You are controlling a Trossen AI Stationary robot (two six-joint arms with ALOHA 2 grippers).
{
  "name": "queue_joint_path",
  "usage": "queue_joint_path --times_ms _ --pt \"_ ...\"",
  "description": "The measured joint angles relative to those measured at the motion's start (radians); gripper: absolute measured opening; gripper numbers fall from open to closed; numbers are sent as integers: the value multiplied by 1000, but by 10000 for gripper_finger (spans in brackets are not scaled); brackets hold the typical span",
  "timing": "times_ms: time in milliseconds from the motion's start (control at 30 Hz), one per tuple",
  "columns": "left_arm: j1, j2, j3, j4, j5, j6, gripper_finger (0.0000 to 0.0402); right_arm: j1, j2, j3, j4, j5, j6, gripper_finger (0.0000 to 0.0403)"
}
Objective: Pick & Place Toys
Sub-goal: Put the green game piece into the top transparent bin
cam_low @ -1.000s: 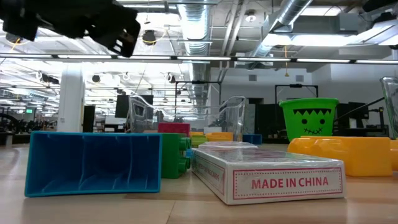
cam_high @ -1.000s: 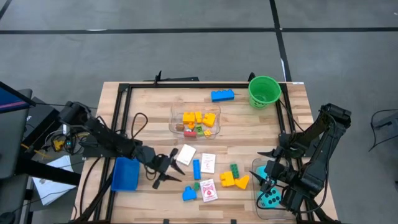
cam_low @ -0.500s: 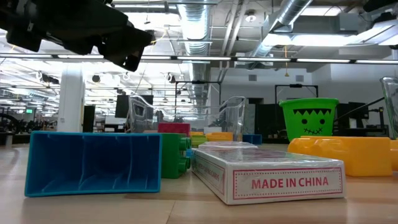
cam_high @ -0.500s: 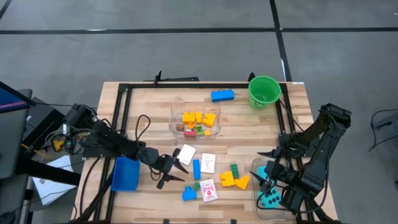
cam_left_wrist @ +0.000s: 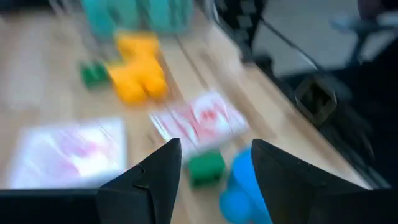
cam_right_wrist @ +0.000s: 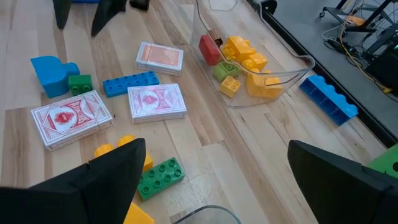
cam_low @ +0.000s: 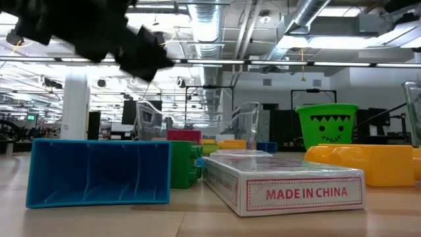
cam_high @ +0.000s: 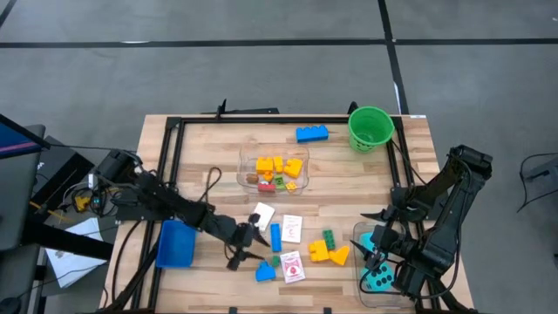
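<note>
Toys lie loose on the wooden table: a long blue brick (cam_high: 275, 236), three boxes of playing cards (cam_high: 261, 215) (cam_high: 291, 228) (cam_high: 294, 267), a chunky blue brick (cam_high: 265, 272), a small green brick (cam_high: 275, 260), a green brick (cam_high: 328, 237) and yellow bricks (cam_high: 327, 252). My left gripper (cam_high: 248, 244) hovers open just left of them. In the left wrist view my left gripper (cam_left_wrist: 214, 180) has the small green brick (cam_left_wrist: 206, 168) and the blue brick (cam_left_wrist: 242, 193) ahead of its fingers. My right gripper (cam_high: 377, 247) waits open over the right tub; the right wrist view shows it (cam_right_wrist: 217, 186) wide open.
A clear tub (cam_high: 246, 167) at mid-table holds several bricks. Another clear tub (cam_high: 364, 281) at the near right holds teal dice (cam_high: 379, 277). A blue tray (cam_high: 176, 243) lies near left, a green bucket (cam_high: 370, 128) and a blue brick (cam_high: 311, 133) at the far side.
My left gripper has moved toward the table's right edge and a little down and nearer, closing in on the small green brick and the blue brick. The toys have not moved.
</note>
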Motion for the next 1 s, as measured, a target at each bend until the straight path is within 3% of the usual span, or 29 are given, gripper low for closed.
queue_joint_path --times_ms 200,567,1000 --pt "4 66 2 -46 63 -48 191 0 0 0 3 -2 0 384" --pt "-24 111 3 -121 -4 -152 190 0 0 0 7 -4 0 384" --pt "-108 235 4 110 -122 -213 190 0 0 0 11 -3 0 384"
